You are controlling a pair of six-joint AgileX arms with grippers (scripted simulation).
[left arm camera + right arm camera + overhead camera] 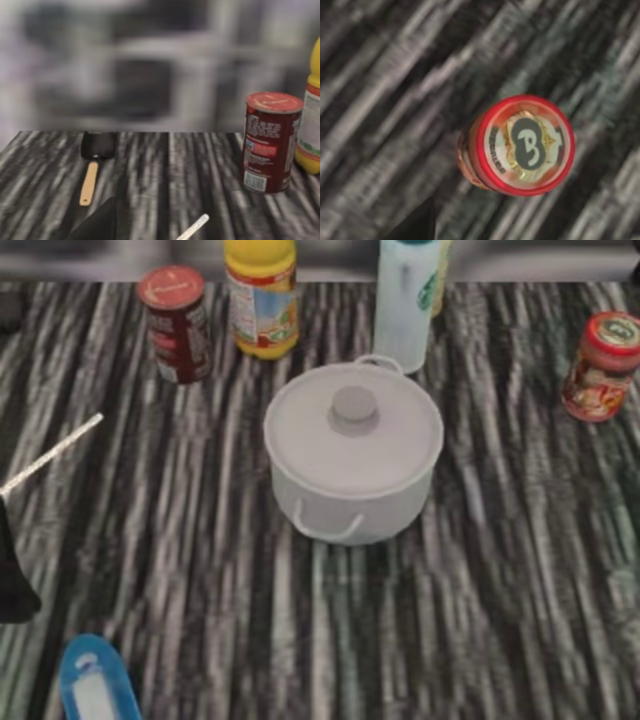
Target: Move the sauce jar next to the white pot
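The sauce jar, squat with a red lid and a red-orange label, stands upright at the far right of the table. In the right wrist view I look straight down on the sauce jar's lid and its yellowish emblem. My right gripper hangs above it, open and apart from it, with one dark finger showing; it is outside the top view. The white pot, lidded, stands mid-table, well left of the jar. My left gripper is parked open at the left edge.
A dark-red can, a yellow bottle and a white bottle with a teal cap line the far edge behind the pot. A blue object lies at the near left. A black spatula with a wooden handle lies far left.
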